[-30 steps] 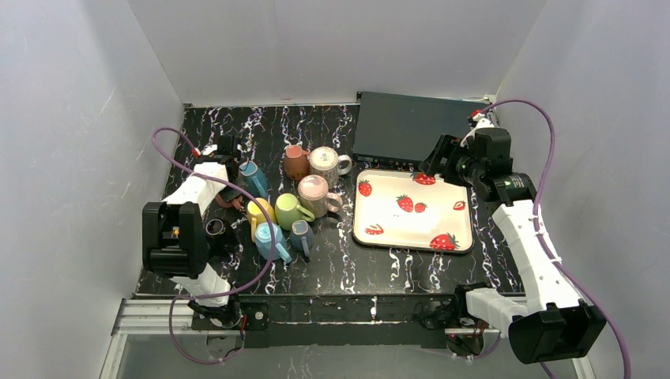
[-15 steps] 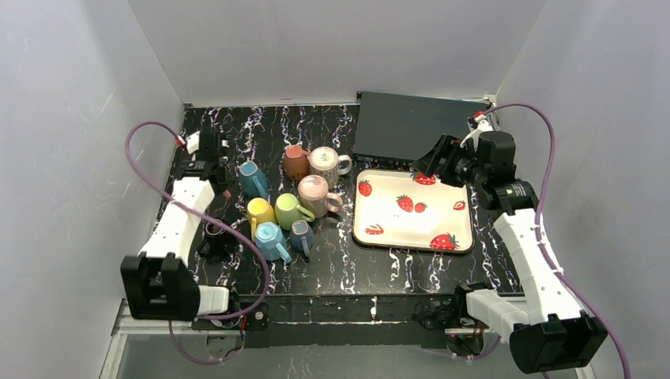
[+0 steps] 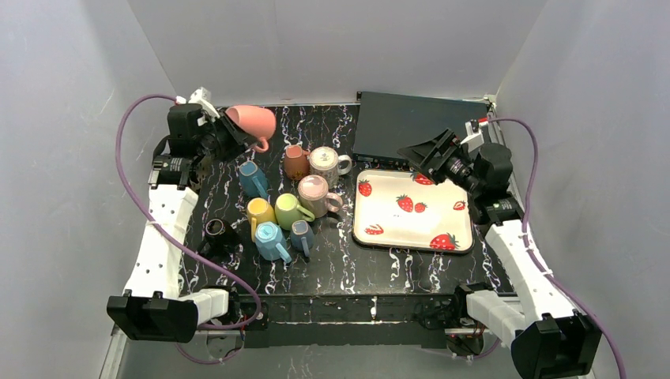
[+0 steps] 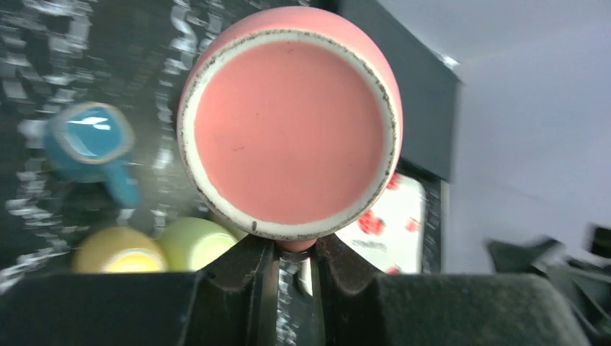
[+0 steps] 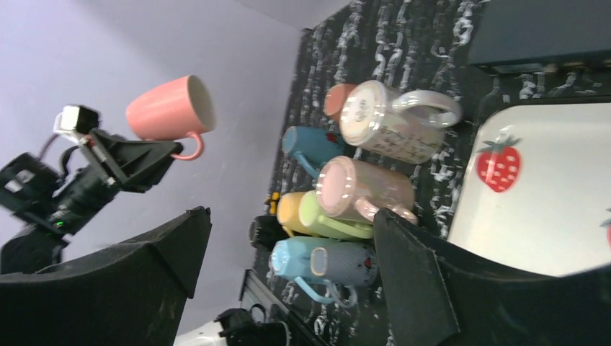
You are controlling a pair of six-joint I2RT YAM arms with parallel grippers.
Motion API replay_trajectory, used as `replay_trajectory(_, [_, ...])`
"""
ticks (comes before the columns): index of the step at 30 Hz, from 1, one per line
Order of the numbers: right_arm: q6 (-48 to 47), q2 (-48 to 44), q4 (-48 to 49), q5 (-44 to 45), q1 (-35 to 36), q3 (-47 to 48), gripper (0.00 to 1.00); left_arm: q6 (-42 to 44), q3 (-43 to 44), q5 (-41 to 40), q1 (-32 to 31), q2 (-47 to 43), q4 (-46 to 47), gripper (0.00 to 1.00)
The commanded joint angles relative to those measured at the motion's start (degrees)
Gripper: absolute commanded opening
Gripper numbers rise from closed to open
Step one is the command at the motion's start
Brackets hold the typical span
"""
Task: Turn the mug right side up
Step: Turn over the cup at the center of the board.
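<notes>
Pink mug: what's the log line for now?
pink mug: sideways, above table | left end effector: shut on pink mug | right end effector: open, empty

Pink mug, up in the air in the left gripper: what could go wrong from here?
1. The left gripper pinches the pink mug by its handle only, well above the table; it could swing or slip out.
2. The teal mug and brown mug stand close by; a careless set-down could knock them.

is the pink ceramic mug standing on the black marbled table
No, the left gripper holds the pink ceramic mug by its handle, in the air above the black marbled table.
</notes>
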Motion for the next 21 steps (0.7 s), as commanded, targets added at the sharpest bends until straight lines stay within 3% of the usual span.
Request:
replay_trajectory(1, [15.42,-2.21,24.21,-0.35,3.44,-6.14,0.94,-9.03,0.12,20.76,-1.03,-1.12,11.74,0.0])
replay_trajectory(7, [15.23,3.07,37.72,12.36,23.45,-6.57,0.99,-20.25,-3.26,29.51,-4.81,-2.43,26.49,0.0])
replay_trajectory(11, [17.13,10.09,49.53,14.0,31.22,-4.45,0.99,-26.62,-4.28,31.78,-7.24,-2.19,32.55,0.0])
replay_trajectory(21, [19.38,19.69,56.54,15.13,35.0,5.64,0.94,-32.28,-4.36,31.65,-11.54,-2.7,36.18,0.0])
